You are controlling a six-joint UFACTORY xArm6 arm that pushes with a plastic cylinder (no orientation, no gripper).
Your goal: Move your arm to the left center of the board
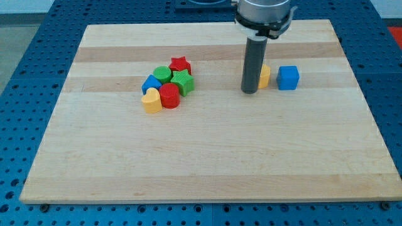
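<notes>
My tip rests on the wooden board, right of its middle. A yellow block sits just behind and to the right of the rod, partly hidden by it. A blue cube stands a little further to the right. A cluster of blocks lies to the left of the tip: a red star, a green cylinder, a green star, a blue block, a red cylinder and a yellow heart.
The board lies on a blue perforated table. The arm's grey flange hangs over the board's top edge.
</notes>
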